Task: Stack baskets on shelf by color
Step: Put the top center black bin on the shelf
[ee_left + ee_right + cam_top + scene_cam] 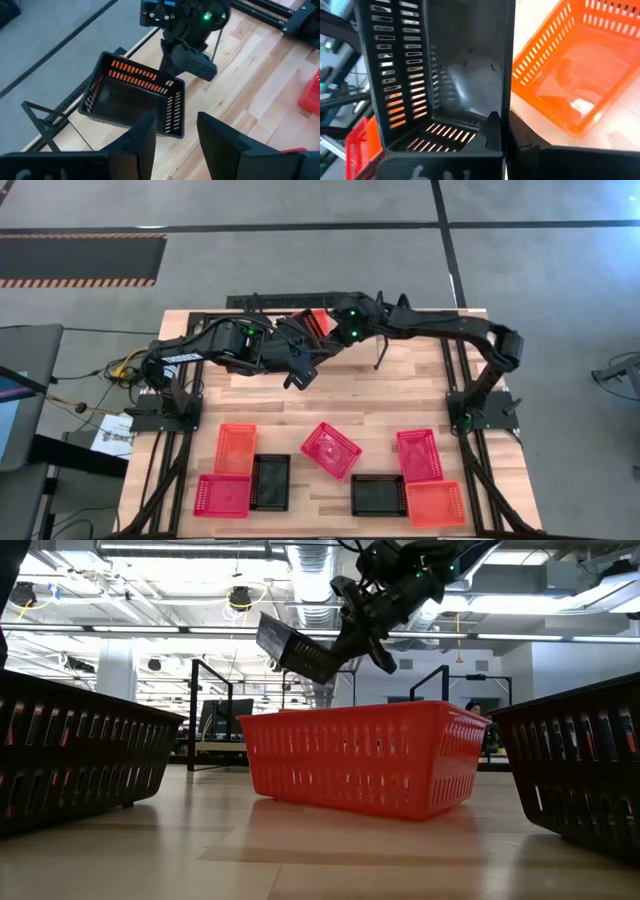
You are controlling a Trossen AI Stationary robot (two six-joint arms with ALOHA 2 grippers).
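Starting at the lower edge of the high view, seven baskets lie on the tabletop point(330, 405): at lower left an orange-red basket point(235, 448), a pinkish-red basket point(222, 496) and a black basket point(270, 482); in the lower middle a tilted pinkish-red basket point(331, 450); at lower right a second black basket point(378, 495), another pinkish-red basket point(419, 454) and an orange basket point(435, 504). All seven look empty.

Higher in the frame, near the centre, the left end effector point(300, 377) hangs over bare wood with its fingers apart and nothing between them.

Beyond it, at the upper middle, the right end effector point(170, 75) is clamped on the rim of a lifted black basket point(132, 100), which tilts in the air and is empty. Just beside it sits an orange basket on the shelf point(570, 65), also empty. The shelf point(45, 125) shows as a pale wooden board with black wire end frames at the far tabletop edge.

To do this step well, I judge the black basket should be levelled first, then lowered onto a free stretch of shelf beside the orange one, not into it, and released only once its base rests flat.
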